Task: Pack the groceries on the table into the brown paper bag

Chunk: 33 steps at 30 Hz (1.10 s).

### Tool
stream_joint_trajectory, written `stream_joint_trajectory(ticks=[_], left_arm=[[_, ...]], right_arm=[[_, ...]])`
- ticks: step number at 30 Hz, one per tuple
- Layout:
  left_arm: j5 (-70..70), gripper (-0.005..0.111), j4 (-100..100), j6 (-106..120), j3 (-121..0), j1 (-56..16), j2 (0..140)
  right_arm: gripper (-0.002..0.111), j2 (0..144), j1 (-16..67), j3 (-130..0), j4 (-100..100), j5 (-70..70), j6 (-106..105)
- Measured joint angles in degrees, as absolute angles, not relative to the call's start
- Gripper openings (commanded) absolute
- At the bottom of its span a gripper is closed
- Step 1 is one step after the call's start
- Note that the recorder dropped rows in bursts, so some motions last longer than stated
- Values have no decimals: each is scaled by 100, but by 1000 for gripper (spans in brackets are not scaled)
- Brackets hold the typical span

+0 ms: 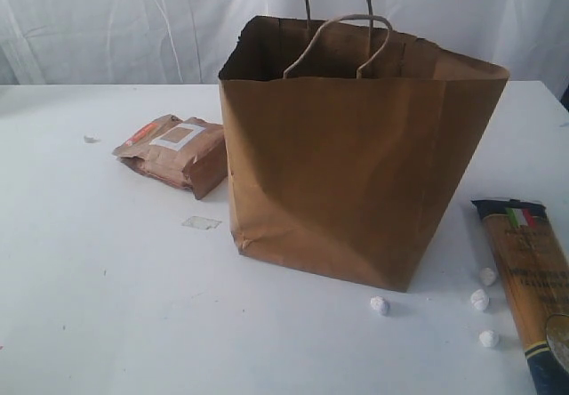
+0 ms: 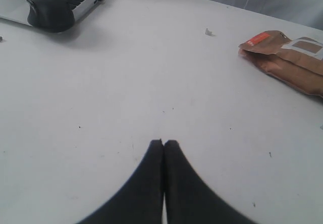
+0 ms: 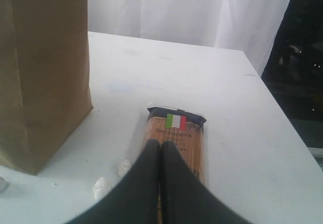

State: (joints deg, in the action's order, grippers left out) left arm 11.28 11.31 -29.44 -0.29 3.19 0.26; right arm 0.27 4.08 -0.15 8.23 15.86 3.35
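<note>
The tall brown paper bag stands open in the middle of the white table, its two cord handles up. A brown labelled pouch lies just left of the bag; it also shows as the pouch in the left wrist view. The long spaghetti packet lies at the right near the front edge. My left gripper is shut and empty over bare table, well short of the pouch. My right gripper is shut and empty, hovering above the spaghetti packet, beside the bag. Neither gripper shows in the exterior view.
Several small white crumpled bits lie between the bag and the spaghetti. A scrap of tape sits front-left of the bag. A laptop with a black mouse shows in the left wrist view. The table edge runs near the spaghetti.
</note>
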Motion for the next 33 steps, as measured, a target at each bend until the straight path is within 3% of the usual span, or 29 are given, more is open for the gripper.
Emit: stream_joint_trajectory(ticks=[14,19,27,30,33], left_arm=[[903,0,1131,-2944,-26,319,26],[-897,0,1131,-2716,-4,319,26],[-5119,0,1167,-1856,-41,319,-1],[-5681,0,1178,-1782,-575,319,-1],[-5115,0,1200,-1674,-1448,319,37]], right_arm=[[0,27,408,-15,823,1586,335],[0,27,408,-15,823,1586,335],[0,27,408,-15,823,1586,335],[0,27,408,-15,823,1586,335],[0,27,408,-15,823,1586,335]])
